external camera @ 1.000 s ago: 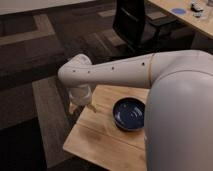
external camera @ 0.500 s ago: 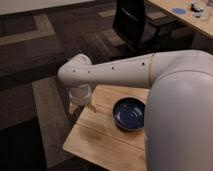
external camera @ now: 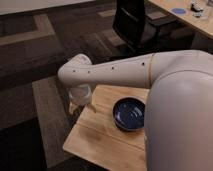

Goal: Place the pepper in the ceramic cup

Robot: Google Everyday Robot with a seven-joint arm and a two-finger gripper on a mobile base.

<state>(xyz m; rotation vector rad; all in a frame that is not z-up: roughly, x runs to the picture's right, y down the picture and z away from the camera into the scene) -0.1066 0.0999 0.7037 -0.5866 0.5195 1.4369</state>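
Observation:
My white arm reaches from the right across the small wooden table [external camera: 100,137]. Its wrist bends down, and the gripper [external camera: 80,102] hangs over the table's far left corner. The gripper shows below the wrist. The orange-red pepper is not in view. The white ceramic cup is not clearly in view; a whitish shape under the wrist could be part of the gripper or the cup, I cannot tell which.
A wide dark blue bowl [external camera: 129,113] stands on the table, right of the gripper. A black office chair [external camera: 135,22] stands on the carpet behind. A desk [external camera: 187,17] with small items is at the top right.

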